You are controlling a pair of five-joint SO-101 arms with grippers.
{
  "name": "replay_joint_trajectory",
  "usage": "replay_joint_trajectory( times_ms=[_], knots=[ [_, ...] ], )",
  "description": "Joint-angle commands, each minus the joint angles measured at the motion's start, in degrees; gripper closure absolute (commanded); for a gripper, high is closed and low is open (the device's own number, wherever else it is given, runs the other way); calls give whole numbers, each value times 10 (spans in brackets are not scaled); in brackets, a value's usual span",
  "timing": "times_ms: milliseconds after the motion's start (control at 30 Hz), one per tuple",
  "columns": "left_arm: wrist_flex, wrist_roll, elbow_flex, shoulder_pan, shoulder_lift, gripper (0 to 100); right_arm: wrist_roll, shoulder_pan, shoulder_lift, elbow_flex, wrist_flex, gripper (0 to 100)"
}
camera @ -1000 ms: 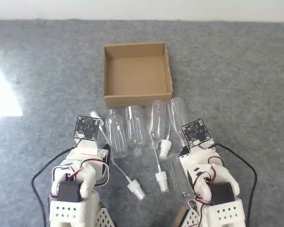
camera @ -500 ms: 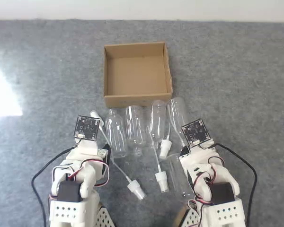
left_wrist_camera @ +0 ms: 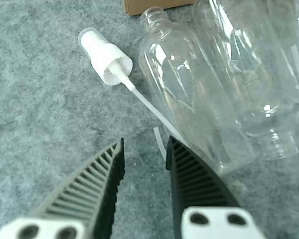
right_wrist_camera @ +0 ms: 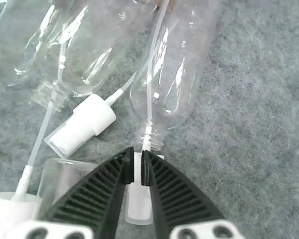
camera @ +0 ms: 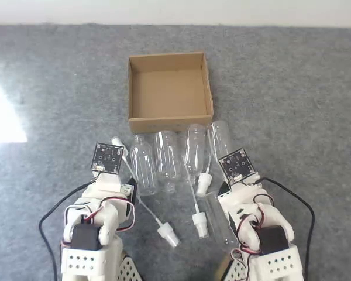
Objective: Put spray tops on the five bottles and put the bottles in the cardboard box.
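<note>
— What's laid out in front of you?

— The grey felt-like counter (camera: 292, 88). At 12 o'clock on it stands the open brown cardboard box (camera: 170, 124), with nothing in it yet. Just off its 6 o'clock wall lie the five clear plastic bottles (camera: 167, 155), all on their sides: four in a row and one nearer my right arm.

— And your hands?

— My right hand (right_wrist_camera: 137, 152) is clenched on a white plastic spray top (right_wrist_camera: 137, 199) at the mouth of the clear bottle (right_wrist_camera: 174, 74) at the 3 o'clock end of the row. Its thin tube lies across the outside of the bottle. My left hand (left_wrist_camera: 144, 149) is released, jaws apart over the counter, with a loose white spray top (left_wrist_camera: 105, 57) ahead at about 11 o'clock.

— How will these handle?

— Light and thin-walled, I'd judge. A lying bottle will probably roll or slide when I push the top on, so it wants bracing at the shoulder. The top looks stiff and is best taken by its collar, because the tube bends.

— Anything different from a moment ago?

— My right arm has swung slightly toward 9 o'clock. The left arm, the bottles and the box lie as they were.
</note>
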Motion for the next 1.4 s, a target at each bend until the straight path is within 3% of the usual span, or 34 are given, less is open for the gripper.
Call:
replay_joint_trajectory(
  times_ms=[0, 133, 400, 600, 800, 967, 1133, 1367],
  knots=[
    [3, -4, -6, 4, -7, 870, 8, -4, -8, 12, 42, 985],
    [2, -6, -16, 4, -7, 870, 8, -4, -9, 11, 54, 984],
    [-32, -117, -49, 2, -7, 873, 9, 5, -9, -3, 60, 984],
    [-132, -138, -36, -44, -7, 874, 9, 130, -9, -40, 53, 984],
    [-149, -142, -29, -84, -7, 872, 9, 184, -9, -84, 35, 983],
    [-147, -142, -29, -92, -7, 870, 20, 181, -9, -119, 27, 983],
    [-145, -142, -18, -94, -7, 870, 160, 173, -9, -159, -7, 985],
    [-144, -142, -11, -91, -7, 870, 171, 137, -7, -273, 7, 983]
  ],
)
